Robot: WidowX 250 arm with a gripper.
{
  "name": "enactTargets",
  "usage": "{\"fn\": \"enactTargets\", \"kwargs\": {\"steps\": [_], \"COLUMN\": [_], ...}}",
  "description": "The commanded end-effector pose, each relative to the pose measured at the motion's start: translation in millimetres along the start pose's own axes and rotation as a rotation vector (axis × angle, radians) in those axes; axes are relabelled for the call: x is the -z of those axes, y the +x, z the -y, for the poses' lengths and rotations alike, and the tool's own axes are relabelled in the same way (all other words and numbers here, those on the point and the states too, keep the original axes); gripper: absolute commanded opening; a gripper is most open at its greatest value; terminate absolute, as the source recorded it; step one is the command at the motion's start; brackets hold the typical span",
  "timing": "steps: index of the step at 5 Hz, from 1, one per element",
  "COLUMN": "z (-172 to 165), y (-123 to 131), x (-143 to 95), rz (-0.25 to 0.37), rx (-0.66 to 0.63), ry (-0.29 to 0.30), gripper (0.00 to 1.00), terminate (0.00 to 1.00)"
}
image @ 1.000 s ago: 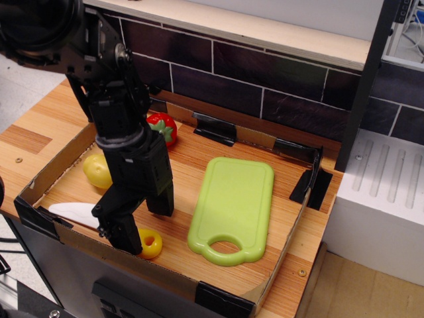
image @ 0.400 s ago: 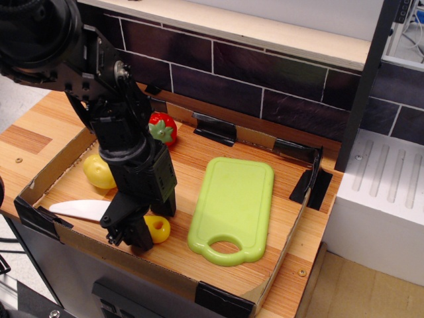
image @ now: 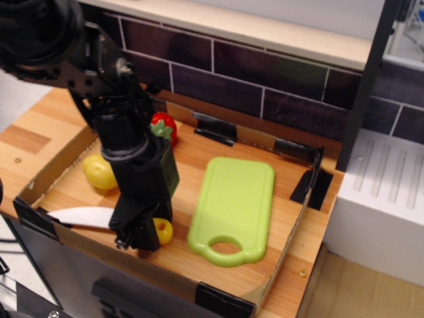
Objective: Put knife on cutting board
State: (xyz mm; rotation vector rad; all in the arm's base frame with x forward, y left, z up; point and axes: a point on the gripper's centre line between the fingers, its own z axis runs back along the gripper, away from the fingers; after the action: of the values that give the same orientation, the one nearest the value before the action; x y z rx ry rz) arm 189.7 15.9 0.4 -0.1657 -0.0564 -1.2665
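The end effector (image: 140, 233) is low at the front of the tray, clamped, as far as can be seen, on the yellow handle of the knife (image: 89, 217), whose white blade points left along the tray floor. The cutting board (image: 235, 207) lies just to the right, bare. Doing this step well means lifting enough for the blade to clear the board's raised rim, carrying it right, and setting it down flat inside that rim.
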Motion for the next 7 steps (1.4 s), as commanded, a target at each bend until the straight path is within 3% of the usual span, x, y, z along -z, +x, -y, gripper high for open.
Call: {"fn": "enactTargets", "kwargs": {"steps": [1, 4, 6, 7], "z": [1, -15, -46, -61], "y": [4, 32, 69, 80], "x": [-12, -45, -68, -72], "rz": [-0.035, 0.029, 0.149, 0.170], "rx": [-0.178, -0.228, -0.505, -0.669], "ry": [0.001, 0.005, 0.139, 0.178], "gripper": [0.00, 0.00, 0.00, 0.00], "terminate": [0.00, 0.00, 0.00, 0.00]}}
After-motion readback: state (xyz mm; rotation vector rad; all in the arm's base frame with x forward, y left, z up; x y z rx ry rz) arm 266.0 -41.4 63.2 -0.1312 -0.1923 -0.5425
